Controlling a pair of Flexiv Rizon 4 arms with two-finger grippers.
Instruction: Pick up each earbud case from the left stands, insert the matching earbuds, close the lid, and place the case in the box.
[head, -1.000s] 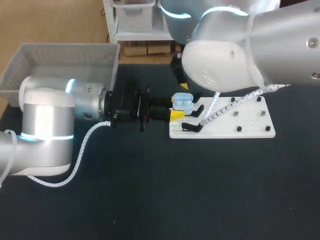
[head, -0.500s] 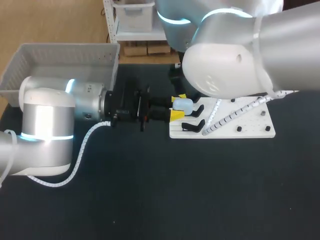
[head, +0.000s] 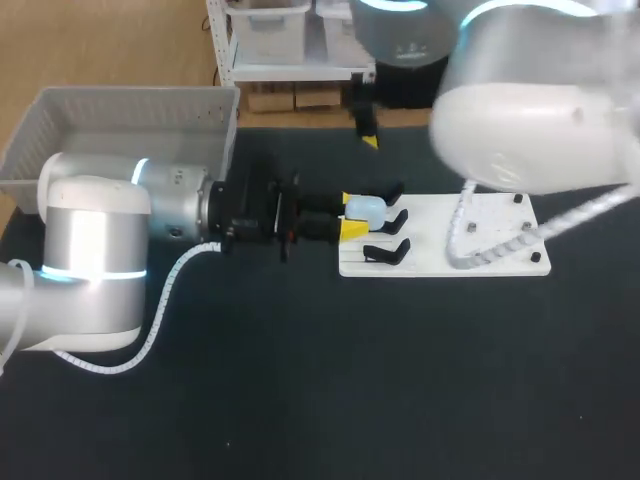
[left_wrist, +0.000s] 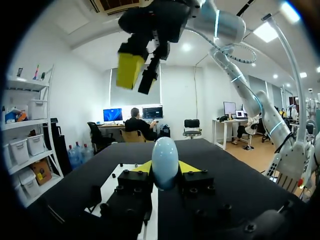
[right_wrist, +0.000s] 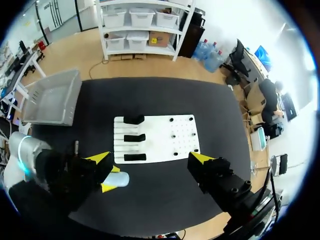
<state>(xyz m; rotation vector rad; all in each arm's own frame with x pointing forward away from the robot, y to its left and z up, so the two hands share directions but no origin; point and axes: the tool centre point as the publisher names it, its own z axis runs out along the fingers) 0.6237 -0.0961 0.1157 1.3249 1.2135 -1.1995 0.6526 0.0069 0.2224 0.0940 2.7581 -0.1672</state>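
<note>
right end effector (right_wrist: 151, 158) has lifted clear, fingers apart, empty; left end effector (left_wrist: 165, 169) clamps the closed case (left_wrist: 165, 156), and that smooth shell could slip swinging left to the box (head: 120, 95).

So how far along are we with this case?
Done: the light-blue earbud case is off the black stands, lid closed. In hand: left gripper shut on it; right gripper open, raised clear. Left: carry it to the grey box, where no case shows.

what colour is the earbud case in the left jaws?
Pale blue, plain with no pattern. The earbud case shows best in the left wrist view.
</note>
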